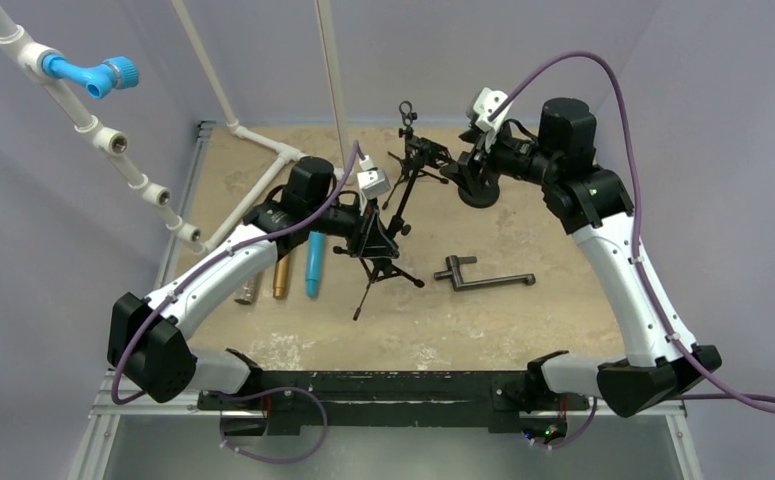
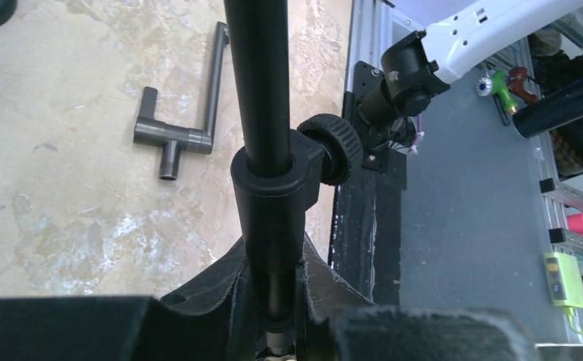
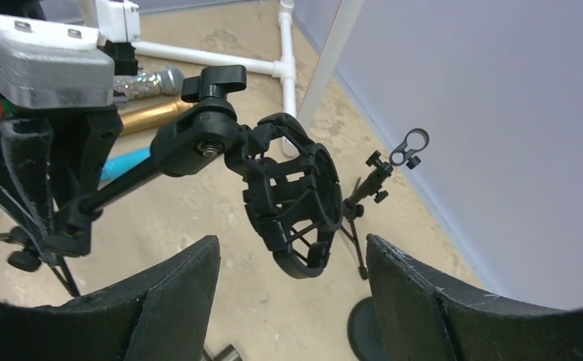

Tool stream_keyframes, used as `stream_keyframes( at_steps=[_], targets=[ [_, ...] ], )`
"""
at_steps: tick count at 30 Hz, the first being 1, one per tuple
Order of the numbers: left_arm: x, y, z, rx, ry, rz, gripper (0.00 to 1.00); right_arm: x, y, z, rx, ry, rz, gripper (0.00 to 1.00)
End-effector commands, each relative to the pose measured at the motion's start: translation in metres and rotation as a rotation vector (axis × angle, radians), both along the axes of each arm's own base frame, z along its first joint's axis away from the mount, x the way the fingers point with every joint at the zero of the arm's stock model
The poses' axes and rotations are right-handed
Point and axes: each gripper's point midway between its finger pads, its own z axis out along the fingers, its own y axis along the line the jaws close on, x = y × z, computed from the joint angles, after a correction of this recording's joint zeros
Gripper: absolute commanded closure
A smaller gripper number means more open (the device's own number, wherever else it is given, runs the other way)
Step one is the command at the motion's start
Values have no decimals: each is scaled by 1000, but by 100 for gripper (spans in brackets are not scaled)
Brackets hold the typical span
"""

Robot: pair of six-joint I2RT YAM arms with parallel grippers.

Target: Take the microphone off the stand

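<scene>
My left gripper (image 1: 373,235) (image 2: 284,256) is shut on the pole of a black tripod stand (image 1: 388,215) (image 2: 262,90), just below its clamp knob. At the stand's top, a black shock mount (image 1: 428,155) (image 3: 292,199) shows an empty ring. My right gripper (image 1: 475,152) (image 3: 291,241) is open beside that mount, nothing between its fingers. Three microphones lie on the table to the left: a silver one (image 1: 248,290) (image 3: 153,81), a gold one (image 1: 282,275) (image 3: 153,113) and a blue one (image 1: 314,265) (image 3: 126,162).
A second small black stand with tripod legs and a top clip (image 1: 406,108) (image 3: 411,147) stands at the back. A grey metal faucet lies mid-table. White pipes (image 1: 263,140) run along the back left.
</scene>
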Motion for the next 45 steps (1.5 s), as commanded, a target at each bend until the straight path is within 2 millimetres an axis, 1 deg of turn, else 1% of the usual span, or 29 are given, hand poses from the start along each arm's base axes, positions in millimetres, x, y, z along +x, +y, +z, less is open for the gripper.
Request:
stream_keyframes(
  at_steps=[1, 4, 5, 8, 10, 12, 15, 17, 19, 22, 24, 25, 26, 27, 28, 29, 31, 33, 34, 36, 38, 40, 43, 45],
  targets=[
    [-13, -6, 34, -99, -95, -109, 100, 1, -1, 15, -69, -114, 40, 31],
    [-18, -7, 34, -101, -82, -133, 100, 2, 6, 10, -85, -124, 68, 32],
    [-20, -8, 34, -100, -78, -141, 100, 5, 7, 8, -91, -126, 70, 32],
    [-23, -9, 32, -92, -73, -154, 100, 6, 15, 3, -94, -127, 106, 35],
    [-24, -10, 31, -88, -68, -153, 100, 4, 22, -1, -100, -125, 142, 41],
    [-21, -10, 31, -83, -74, -142, 100, -5, 32, -11, -136, -118, 193, 51],
    [-12, -10, 31, -67, -90, -88, 100, -25, 45, -31, -192, -103, 273, 65],
    [-1, -10, 30, -50, -98, -30, 100, -35, 50, -46, -216, -84, 300, 72],
    [11, -9, 27, -29, -110, 36, 100, -40, 49, -55, -227, -69, 307, 79],
    [25, -7, 24, -8, -129, 110, 100, -46, 44, -71, -245, -43, 307, 82],
    [32, -5, 25, -2, -138, 147, 100, -51, 42, -82, -253, -16, 314, 82],
    [35, -5, 25, -2, -140, 159, 100, -55, 42, -88, -254, -2, 323, 80],
    [38, -5, 26, -1, -141, 176, 100, -59, 42, -95, -256, 18, 331, 76],
    [41, -5, 27, -2, -141, 186, 100, -61, 41, -101, -258, 34, 333, 69],
    [44, -4, 27, 0, -142, 199, 100, -62, 40, -105, -258, 46, 325, 60],
    [47, -3, 27, 4, -141, 213, 100, -62, 38, -106, -258, 54, 308, 52],
    [55, -1, 28, 9, -147, 247, 100, -59, 34, -99, -241, 57, 255, 43],
    [63, 3, 27, 16, -149, 285, 100, -60, 32, -83, -196, 64, 221, 35],
    [67, 4, 27, 17, -148, 299, 100, -63, 33, -75, -160, 78, 220, 33],
    [70, 4, 29, 14, -137, 299, 100, -71, 38, -59, -62, 136, 240, 32],
    [68, 0, 31, 5, -123, 276, 100, -76, 46, -43, 43, 192, 275, 33],
    [66, -3, 32, -7, -108, 261, 100, -84, 54, -35, 135, 263, 327, 35],
    [65, -3, 34, -11, -106, 258, 100, -88, 60, -35, 202, 329, 362, 38],
    [65, -2, 33, -10, -111, 259, 100, -88, 61, -41, 204, 342, 366, 38]
  ],
)
